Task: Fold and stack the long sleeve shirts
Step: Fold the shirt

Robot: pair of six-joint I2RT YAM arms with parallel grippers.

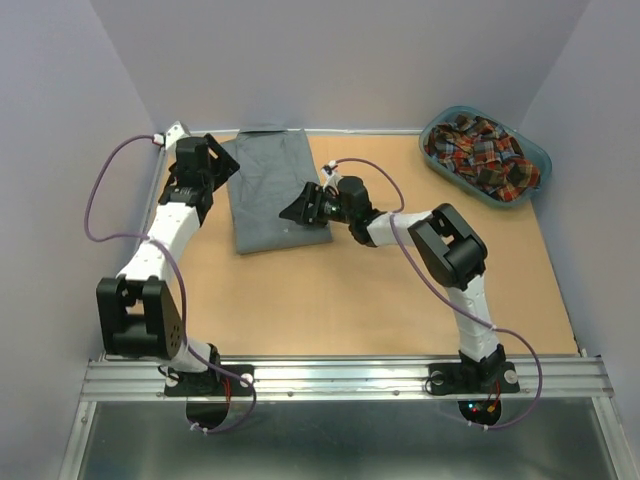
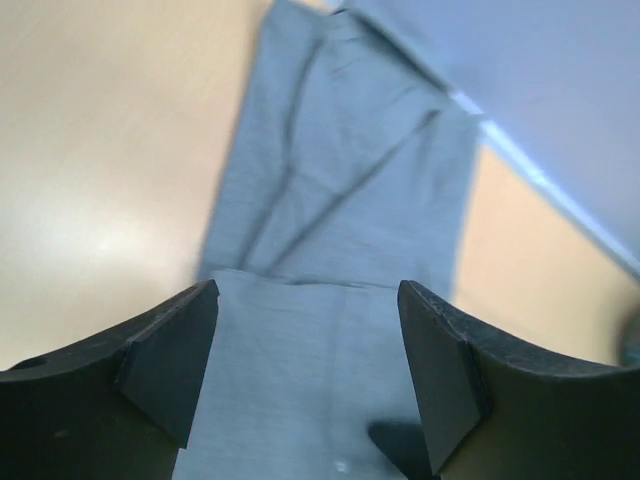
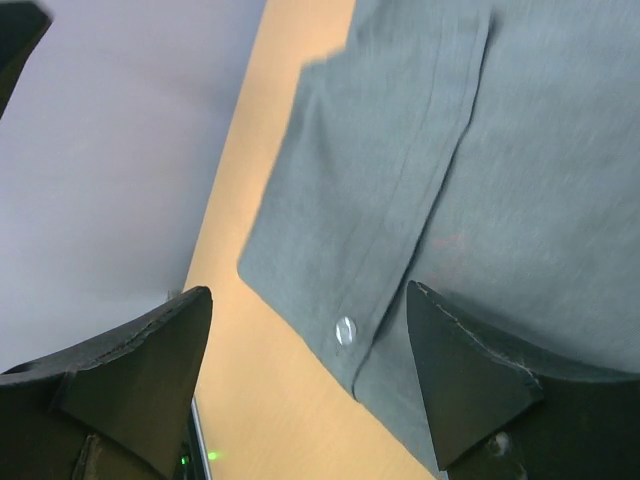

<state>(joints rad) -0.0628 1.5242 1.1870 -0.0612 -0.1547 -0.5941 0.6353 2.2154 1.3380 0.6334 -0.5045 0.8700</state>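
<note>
- The left gripper (image 2: pixel 307 300) has its jaws spread wide and holds nothing. The cloth of the grey shirt (image 2: pixel 340 200) lies directly below its fingers and stretches on ahead of them.
- The right gripper (image 3: pixel 308 295) also has its jaws spread wide, with nothing between them. It hangs over the near right corner of the grey shirt. The button front runs under the gap, and a white button (image 3: pixel 345 329) shows between the two fingers.
- The grey shirt lies flat on the table (image 1: pixel 350 300) between the two grippers. It is folded into a long narrow panel that reaches to the back wall.
- The left gripper's fingertips do not touch the cloth. Whether the right gripper's fingertips touch it cannot be told.
- Far off to the right of the right gripper, well apart from it, the teal basket (image 1: pixel 546 160) sits in the far corner.
- The plaid shirt (image 1: pixel 480 155) lies crumpled inside that basket.
</note>
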